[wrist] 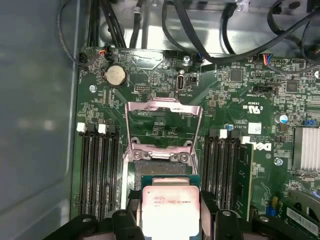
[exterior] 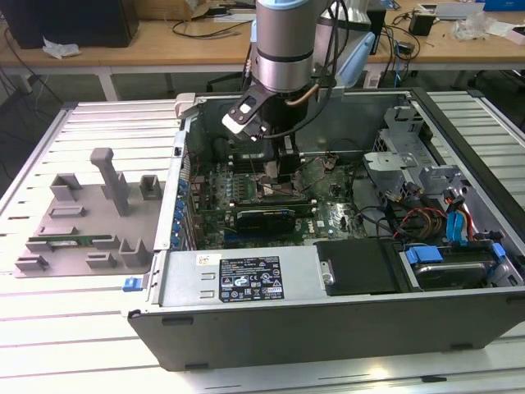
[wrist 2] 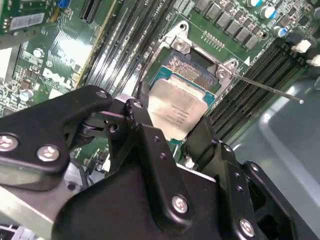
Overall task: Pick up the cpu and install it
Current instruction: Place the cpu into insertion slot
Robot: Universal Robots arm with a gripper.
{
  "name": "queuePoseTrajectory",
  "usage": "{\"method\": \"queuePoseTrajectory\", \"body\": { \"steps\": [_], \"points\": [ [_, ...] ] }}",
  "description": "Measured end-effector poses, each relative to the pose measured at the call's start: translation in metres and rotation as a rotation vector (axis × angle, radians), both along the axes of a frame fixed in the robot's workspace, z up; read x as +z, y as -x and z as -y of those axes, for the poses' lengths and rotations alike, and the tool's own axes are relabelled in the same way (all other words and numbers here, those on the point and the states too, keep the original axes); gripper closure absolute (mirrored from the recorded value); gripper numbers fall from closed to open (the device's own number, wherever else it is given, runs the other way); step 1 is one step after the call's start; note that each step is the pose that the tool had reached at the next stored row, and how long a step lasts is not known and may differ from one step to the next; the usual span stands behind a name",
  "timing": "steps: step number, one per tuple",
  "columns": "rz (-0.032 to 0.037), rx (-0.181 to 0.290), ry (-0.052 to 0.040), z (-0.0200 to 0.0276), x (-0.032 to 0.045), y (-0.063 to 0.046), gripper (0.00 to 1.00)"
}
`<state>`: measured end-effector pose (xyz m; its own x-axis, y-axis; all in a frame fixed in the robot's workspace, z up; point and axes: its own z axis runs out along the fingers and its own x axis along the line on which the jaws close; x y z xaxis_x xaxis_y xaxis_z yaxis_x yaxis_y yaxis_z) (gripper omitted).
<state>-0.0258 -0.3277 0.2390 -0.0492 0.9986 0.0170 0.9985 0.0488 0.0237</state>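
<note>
fingers (wrist 2: 150, 145) are clamped on the cpu (wrist: 170, 210), which hangs just over the near edge of the open socket (wrist: 160, 167) and isn't seated yet. imo the risk is it going down skewed or off-centre and mashing the contacts. room is tight too: memory slots (wrist: 95, 170) crowd one side, the raised load frame (wrist: 162, 125) stands beyond the socket, and a memory stick (wrist: 245, 175) sits on the other side.

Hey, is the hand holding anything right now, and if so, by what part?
Yes. The hand holds the cpu by two opposite side edges, silvery top up, at the open socket.
</note>
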Motion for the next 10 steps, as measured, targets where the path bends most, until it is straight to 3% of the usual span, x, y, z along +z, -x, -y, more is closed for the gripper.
{"method": "queuePoseTrajectory", "body": {
  "steps": [1,10],
  "points": [
    [-0.0001,-0.003,0.0003,-0.0001,-0.0045,0.0,0.45],
    [-0.0001,-0.003,0.0002,-0.0001,-0.0098,0.0,0.45]
  ]
}}
